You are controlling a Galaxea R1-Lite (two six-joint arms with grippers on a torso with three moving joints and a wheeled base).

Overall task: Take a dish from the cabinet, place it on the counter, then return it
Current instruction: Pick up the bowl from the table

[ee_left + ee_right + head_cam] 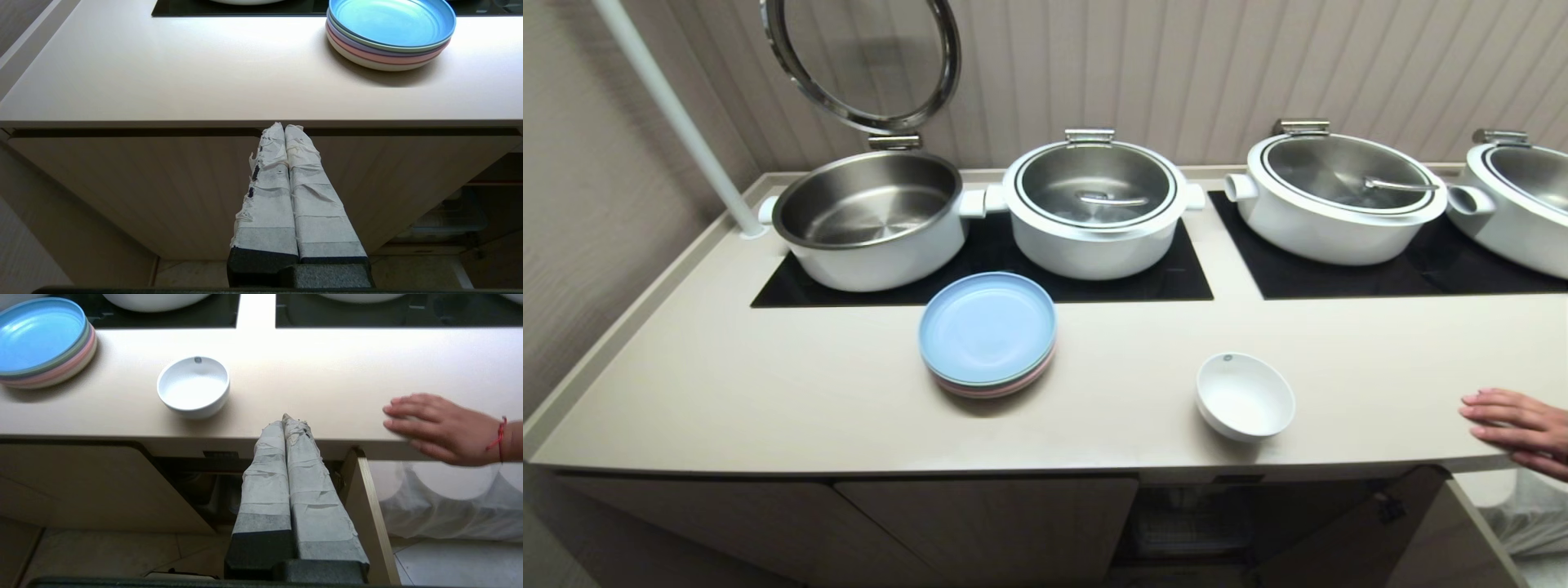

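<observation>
- Dish (193, 386): 1 white bowl, stood upright on the desk (310, 375) near its front edge, above the open cabinet (204, 486).
- Right gripper (291, 418): pressed together, empty, below that edge; dish lay up and leftward; nearer arm.
- Left gripper (284, 126): pressed together, empty, farther off.

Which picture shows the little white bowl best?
The right wrist view: the dish sits close and whole on the counter, its inside visible. The head view also shows it whole, only farther off. The left wrist view misses it entirely.
</observation>
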